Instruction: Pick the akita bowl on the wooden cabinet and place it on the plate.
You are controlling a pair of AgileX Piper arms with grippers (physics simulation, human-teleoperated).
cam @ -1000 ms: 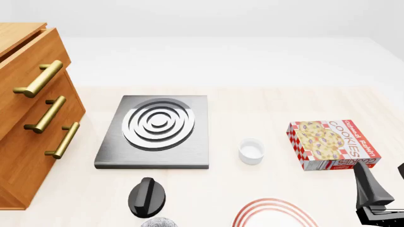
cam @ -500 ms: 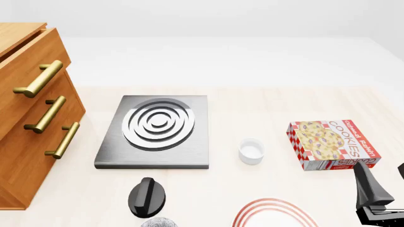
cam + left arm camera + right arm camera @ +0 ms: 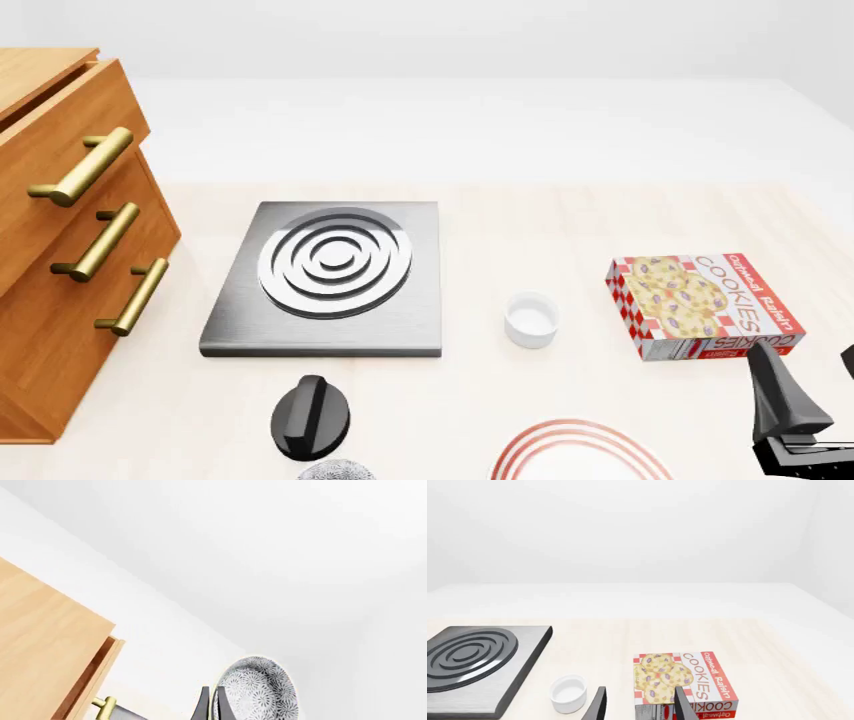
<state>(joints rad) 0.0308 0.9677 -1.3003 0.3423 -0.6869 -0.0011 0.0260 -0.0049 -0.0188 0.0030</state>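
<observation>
Your left gripper (image 3: 211, 706) has the bowl (image 3: 259, 692) by its rim: in the left wrist view two dark fingers sit tight together with a thin sliver of rim between them, so the jaws are nearly shut, clamped on the bowl. The bowl hangs on edge there, patterned inside facing the camera, which fits a rim pinch on something this wide and shallow. It's off the cabinet (image 3: 47, 645), whose top and one brass handle show to one side. The front view gives you almost none of this: the speckled scrap at the bottom edge, next to the dark rounded knob, isn't the held bowl. What that view does give is the plate (image 3: 577, 452), red rings half cut off at the bottom, near you and apart from the stove (image 3: 327, 275), cup (image 3: 531, 320) and cookie box (image 3: 705, 305). So the carry looks only part done; you need to bring the bowl over the plate and level it before letting go, or it may land on edge. Your right gripper (image 3: 637, 705) is parked at the right, fingers apart with nothing between them, pointed toward the box; it's clear of the plate, so leave it.
</observation>
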